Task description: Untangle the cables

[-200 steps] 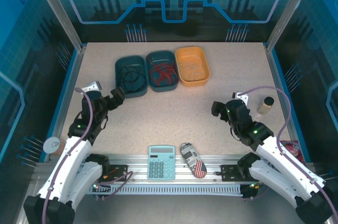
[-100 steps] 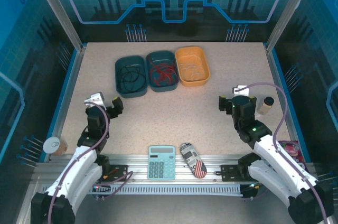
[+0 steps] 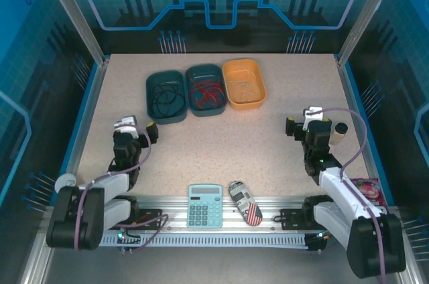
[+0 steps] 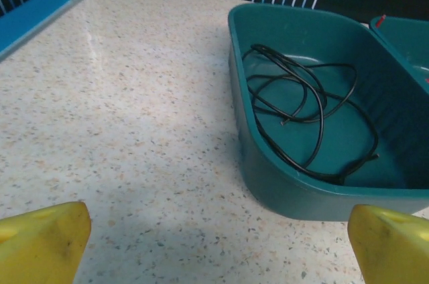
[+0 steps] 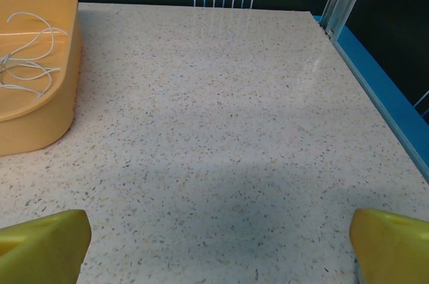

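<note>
The cables lie coiled in three bins at the back of the table. A black cable [image 3: 165, 96] [image 4: 320, 120] is in the dark teal bin [image 3: 152, 111] [image 4: 268, 183]. A red cable [image 3: 206, 92] is in the middle teal bin [image 3: 191, 111], and a pale cable [image 3: 244, 86] [image 5: 30, 63] is in the orange bin [image 3: 231, 68] [image 5: 40, 123]. My left gripper [image 3: 134, 133] [image 4: 218, 244] hangs open over bare table, short of the dark teal bin. My right gripper [image 3: 315, 128] [image 5: 218, 244] is open above bare table, right of the orange bin. The yellow fingertips [image 4: 40, 237] [image 5: 392, 240] hold nothing.
A teal calculator [image 3: 204, 205] and a flag-patterned case [image 3: 245, 202] lie at the near edge between the arm bases. A small bottle [image 3: 340, 131] stands just right of the right gripper. A white round thing [image 3: 67, 182] sits at the left rail, a red one [image 3: 367, 187] at the right.
Both arms have folded back toward their bases, the left gripper moving lower, the right gripper moving right. Both stayed open. The bins and cables have not moved.
</note>
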You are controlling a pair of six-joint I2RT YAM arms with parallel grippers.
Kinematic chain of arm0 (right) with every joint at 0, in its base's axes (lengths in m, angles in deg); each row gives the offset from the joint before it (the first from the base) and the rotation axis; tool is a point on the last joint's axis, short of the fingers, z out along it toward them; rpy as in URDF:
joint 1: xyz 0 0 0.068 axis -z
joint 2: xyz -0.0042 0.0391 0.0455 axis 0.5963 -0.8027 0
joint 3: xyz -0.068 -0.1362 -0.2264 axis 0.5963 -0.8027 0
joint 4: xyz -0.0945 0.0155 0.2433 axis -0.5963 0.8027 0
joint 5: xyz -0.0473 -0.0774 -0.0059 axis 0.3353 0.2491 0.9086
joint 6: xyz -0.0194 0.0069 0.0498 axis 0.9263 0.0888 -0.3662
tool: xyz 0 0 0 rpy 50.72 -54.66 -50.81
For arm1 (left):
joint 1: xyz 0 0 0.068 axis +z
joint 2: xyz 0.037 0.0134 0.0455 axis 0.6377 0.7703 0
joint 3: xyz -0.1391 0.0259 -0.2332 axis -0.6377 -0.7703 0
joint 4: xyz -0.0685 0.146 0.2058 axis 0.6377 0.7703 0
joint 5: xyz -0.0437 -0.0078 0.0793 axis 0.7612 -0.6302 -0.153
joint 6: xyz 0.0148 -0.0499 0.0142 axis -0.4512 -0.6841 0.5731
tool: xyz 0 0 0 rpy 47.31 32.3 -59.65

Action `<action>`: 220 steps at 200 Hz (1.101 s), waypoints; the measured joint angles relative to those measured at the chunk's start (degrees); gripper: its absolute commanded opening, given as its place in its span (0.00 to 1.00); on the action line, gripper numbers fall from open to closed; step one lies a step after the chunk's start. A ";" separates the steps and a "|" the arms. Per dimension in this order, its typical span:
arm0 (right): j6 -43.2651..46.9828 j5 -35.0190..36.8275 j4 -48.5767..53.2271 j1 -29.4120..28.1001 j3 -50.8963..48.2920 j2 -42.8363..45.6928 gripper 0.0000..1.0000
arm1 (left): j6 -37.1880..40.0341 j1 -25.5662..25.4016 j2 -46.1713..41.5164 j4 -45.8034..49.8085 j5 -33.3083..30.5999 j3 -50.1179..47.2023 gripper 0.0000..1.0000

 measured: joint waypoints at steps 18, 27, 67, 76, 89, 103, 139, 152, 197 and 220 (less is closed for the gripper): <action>0.28 -1.64 -3.56 0.79 -0.02 -3.13 1.00 | 0.00 0.28 3.96 -4.57 1.66 0.17 0.99; 0.44 -2.10 -5.29 1.11 -0.02 -4.52 1.00 | 0.09 0.39 5.90 -6.62 2.34 0.55 0.99; 0.87 -4.74 -11.58 2.40 -0.02 -10.95 1.00 | 0.74 0.83 19.56 -20.46 5.49 2.12 0.99; 0.94 -5.35 -12.83 2.64 -0.02 -12.28 1.00 | 1.27 0.83 22.67 -22.67 6.38 2.32 0.99; 1.05 -6.58 -14.78 3.02 -0.02 -14.25 1.00 | 1.49 0.98 24.44 -23.28 7.52 2.54 0.99; 1.16 -8.04 -17.18 3.37 -0.02 -16.39 1.00 | 1.51 1.31 24.20 -23.10 8.26 3.28 0.99; 1.68 -12.92 -22.75 3.74 0.02 -22.64 1.00 | 1.95 1.79 23.12 -15.47 10.97 10.71 0.99; 1.70 -14.75 -24.28 3.74 0.11 -24.35 1.00 | 2.38 1.77 23.02 -13.35 11.41 12.96 0.99; 1.81 -19.23 -31.85 3.74 0.42 -33.94 1.00 | 3.02 1.70 22.64 -9.40 11.91 13.44 0.99; 1.90 -20.48 -32.98 3.74 0.46 -34.34 1.00 | 3.02 1.70 22.64 -8.57 11.91 13.44 0.99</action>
